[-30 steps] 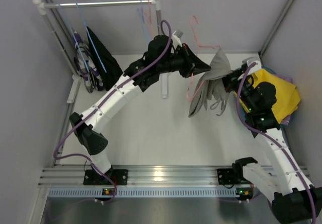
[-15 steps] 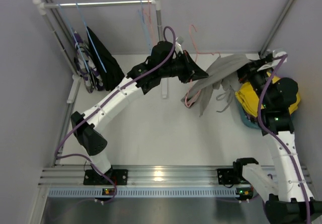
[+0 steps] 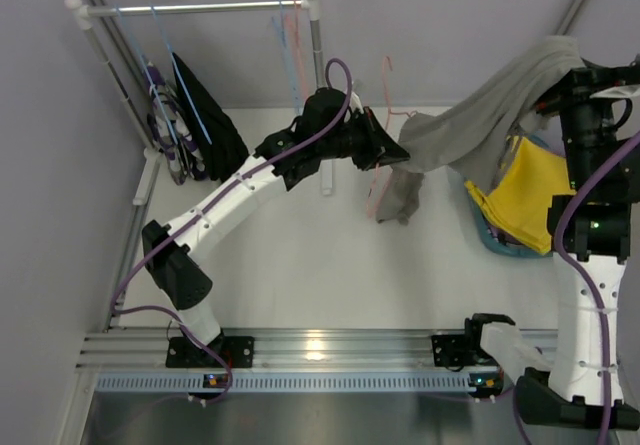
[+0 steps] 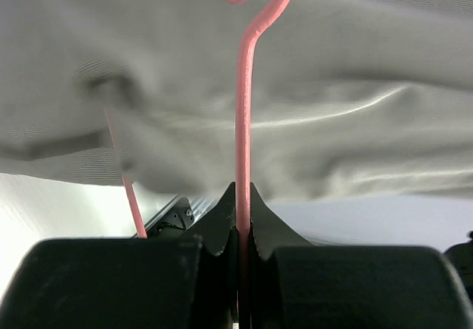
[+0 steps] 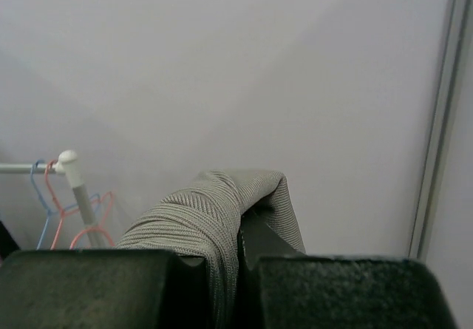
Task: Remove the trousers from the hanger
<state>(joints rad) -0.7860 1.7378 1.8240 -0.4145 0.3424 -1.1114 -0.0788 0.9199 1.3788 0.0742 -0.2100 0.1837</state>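
The grey-beige trousers (image 3: pixel 480 120) stretch from the pink hanger (image 3: pixel 385 85) up to the back right, one end still draped at the hanger. My left gripper (image 3: pixel 398 152) is shut on the pink hanger's wire (image 4: pixel 243 159), with the grey cloth (image 4: pixel 295 107) close in front. My right gripper (image 3: pixel 570 75) is raised at the far right and shut on the grey-beige trousers (image 5: pixel 214 218). Yellow trousers (image 3: pixel 530 190) lie in a pile at the right with lilac under them. Black trousers (image 3: pixel 205 115) and patterned trousers (image 3: pixel 165 130) hang on the rail at left.
A clothes rail (image 3: pixel 200 8) stands at the back left with blue and pink empty hangers (image 3: pixel 290 35) near its right post (image 3: pixel 315 25). Walls close in on left, back and right. A metal rail (image 3: pixel 320 350) runs along the near edge.
My right gripper has lifted and swung to the back right, pulling the grey-beige trousers out through the pink hanger. The left gripper keeps the hanger nearly in place.
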